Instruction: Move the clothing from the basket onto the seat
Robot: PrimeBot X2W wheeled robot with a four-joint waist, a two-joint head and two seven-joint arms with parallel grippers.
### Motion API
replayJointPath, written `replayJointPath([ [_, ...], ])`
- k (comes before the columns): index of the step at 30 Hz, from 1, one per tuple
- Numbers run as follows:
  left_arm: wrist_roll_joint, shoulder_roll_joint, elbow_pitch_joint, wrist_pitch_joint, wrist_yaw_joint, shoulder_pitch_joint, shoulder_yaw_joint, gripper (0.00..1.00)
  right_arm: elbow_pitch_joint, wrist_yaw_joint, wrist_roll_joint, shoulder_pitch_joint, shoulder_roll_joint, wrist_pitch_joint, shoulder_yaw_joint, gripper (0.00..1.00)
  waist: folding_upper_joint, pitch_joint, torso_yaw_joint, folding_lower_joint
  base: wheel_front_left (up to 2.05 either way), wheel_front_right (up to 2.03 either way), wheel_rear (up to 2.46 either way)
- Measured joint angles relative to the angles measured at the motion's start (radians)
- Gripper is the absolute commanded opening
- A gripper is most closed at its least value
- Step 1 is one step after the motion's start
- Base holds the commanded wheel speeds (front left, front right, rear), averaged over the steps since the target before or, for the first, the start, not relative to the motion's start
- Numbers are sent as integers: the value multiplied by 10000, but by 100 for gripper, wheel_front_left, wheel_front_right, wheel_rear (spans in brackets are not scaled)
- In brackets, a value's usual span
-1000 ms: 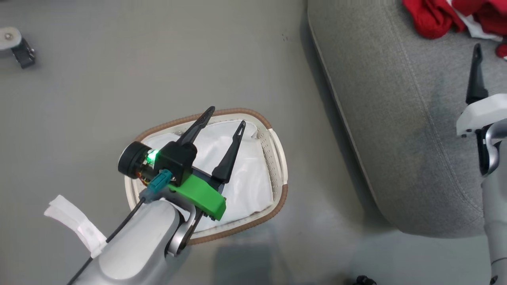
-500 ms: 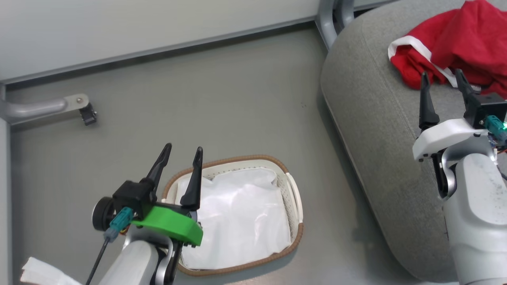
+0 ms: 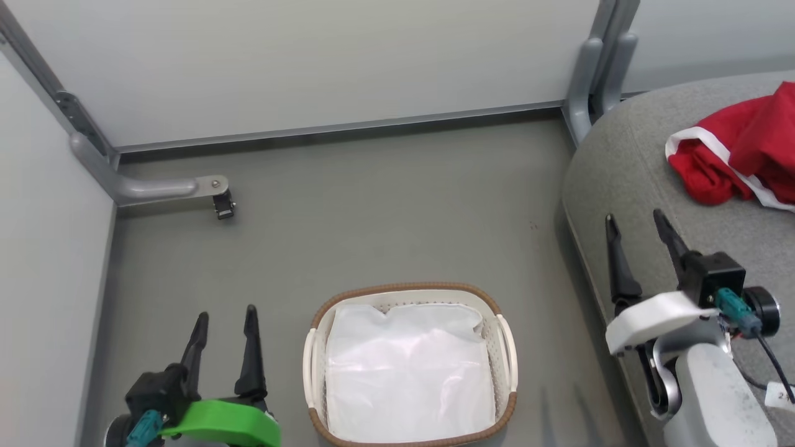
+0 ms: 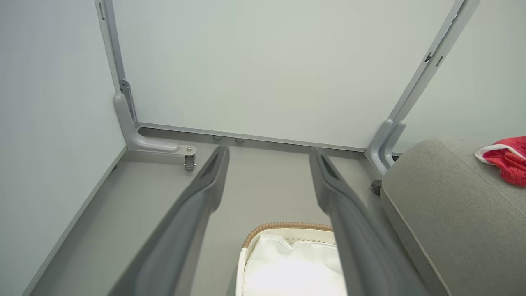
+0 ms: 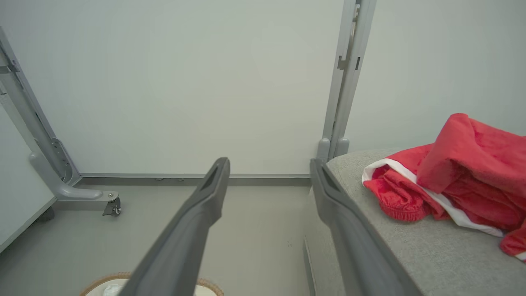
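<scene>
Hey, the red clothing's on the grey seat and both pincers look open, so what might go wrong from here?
1. The clothing lies bunched not far from the seat's rounded edge; a loose fold might slide off.
2. The open right pincer is over the seat near it; a careless sweep may snag the fabric.
3. The open left pincer sits beside the basket; its white lining might be mistaken for clothing.

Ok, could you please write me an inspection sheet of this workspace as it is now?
Surface: grey floor; the basket stands on it.
Job's things: red clothing lies on the seat; basket holds a white lining.
Clutter: nothing seen.
Grippers: left tool open, empty, beside the basket; right tool open, empty, above the seat's edge.
Cables: black cable at the right wrist.
Surroundings: pale wall, grey frame post, caster.
</scene>
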Motion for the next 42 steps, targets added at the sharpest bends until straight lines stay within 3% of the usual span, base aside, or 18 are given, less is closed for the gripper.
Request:
replayJointPath([
  [7,477,-251,-150,2,44,778,723,100,-660,0,731,1309,6,0,454,100,0,-293,321,0,0,0,0],
  [15,702,-470,-244,2,-211,1063,1164,100,-815,0,1133,2172,4,0,1112,100,0,-416,282,0,0,0,0],
  [42,961,-709,587,2,-617,1033,1419,100,-729,0,1317,2248,4,0,1407,100,0,-564,167,0,0,0,0],
])
